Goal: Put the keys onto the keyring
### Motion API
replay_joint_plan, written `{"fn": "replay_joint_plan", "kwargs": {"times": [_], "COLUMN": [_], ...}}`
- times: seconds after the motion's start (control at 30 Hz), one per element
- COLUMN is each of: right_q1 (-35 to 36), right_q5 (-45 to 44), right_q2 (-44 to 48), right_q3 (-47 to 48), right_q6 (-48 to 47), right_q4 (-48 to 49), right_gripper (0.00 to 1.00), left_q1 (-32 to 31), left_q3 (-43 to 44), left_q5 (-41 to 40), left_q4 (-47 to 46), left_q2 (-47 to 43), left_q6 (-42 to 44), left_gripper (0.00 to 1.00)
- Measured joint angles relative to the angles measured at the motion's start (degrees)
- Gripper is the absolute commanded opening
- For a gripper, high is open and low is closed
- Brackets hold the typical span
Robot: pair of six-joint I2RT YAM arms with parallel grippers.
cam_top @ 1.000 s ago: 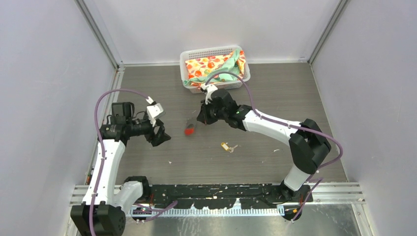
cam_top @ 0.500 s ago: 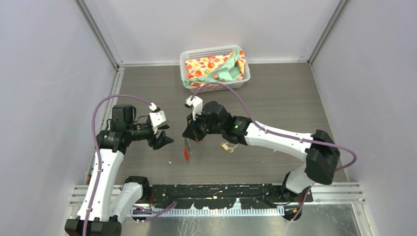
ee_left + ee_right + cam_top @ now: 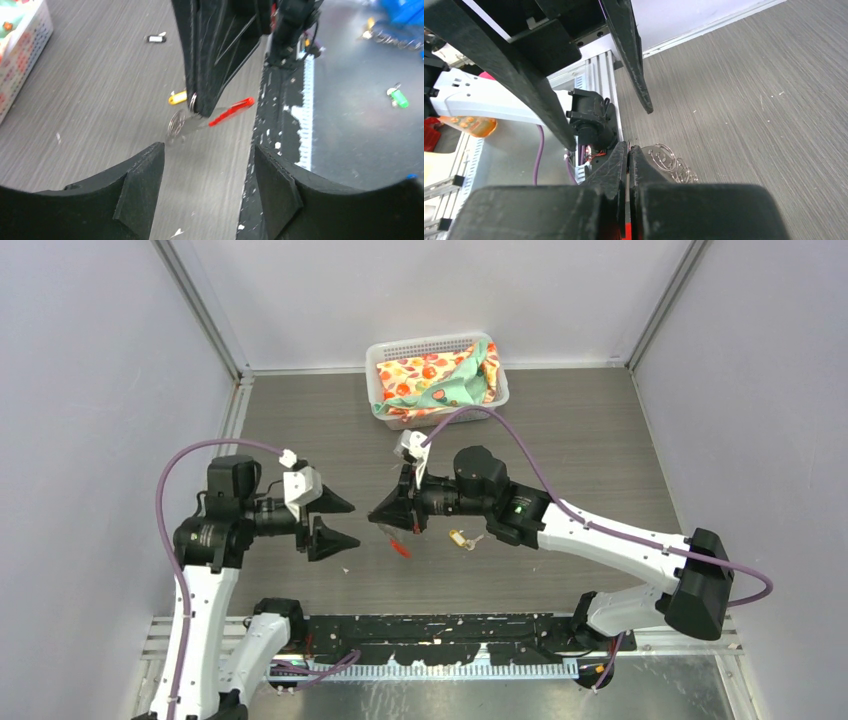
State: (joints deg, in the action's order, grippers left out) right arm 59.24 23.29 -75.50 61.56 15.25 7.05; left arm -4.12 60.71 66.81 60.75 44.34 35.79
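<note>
Two keys are to be threaded, and neither is on the keyring yet. The keyring is pinched at its silver loops by the right gripper, whose jaws are pressed together on it, and it appears to be lifted off the bench with the red tag dangling. The brass key is left lying on the bench near it, beside the right arm, untouched. The left gripper is spread wide and aimed at the ring, near but apart from it. A two-sided hold seems intended; it would be best done with the ring kept steady, the left jaws closed on bare metal rather than the tag, and the ring's opening left exposed.
</note>
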Motion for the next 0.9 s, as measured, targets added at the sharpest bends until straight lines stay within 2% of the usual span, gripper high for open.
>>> {"fn": "replay_joint_plan", "kwargs": {"times": [0.2, 0.53, 0.7, 0.9], "right_q1": [0.5, 1.5, 1.7, 1.8], "right_q5": [2.8, 5.8, 7.5, 10.0], "right_q2": [0.0, -0.1, -0.3, -0.3], "right_q3": [1.1, 4.6, 4.8, 5.7], "right_q6": [-0.4, -0.3, -0.4, -1.2], "right_q4": [0.0, 0.7, 0.4, -1.4], "right_gripper": [0.01, 0.01, 0.01, 0.01], "left_q1": [0.0, 0.0, 0.0, 0.0], "left_q3": [0.1, 0.1, 0.1, 0.6], "left_q5": [4.9, 5.4, 6.0, 6.7], "left_q4": [-2.3, -4.9, -6.7, -6.0], "left_q2": [-1.5, -1.3, -2.2, -3.1], "left_q6": [-7.6, -12.9, -14.4, -12.9], "left_gripper": [0.68, 0.6, 0.52, 0.54]}}
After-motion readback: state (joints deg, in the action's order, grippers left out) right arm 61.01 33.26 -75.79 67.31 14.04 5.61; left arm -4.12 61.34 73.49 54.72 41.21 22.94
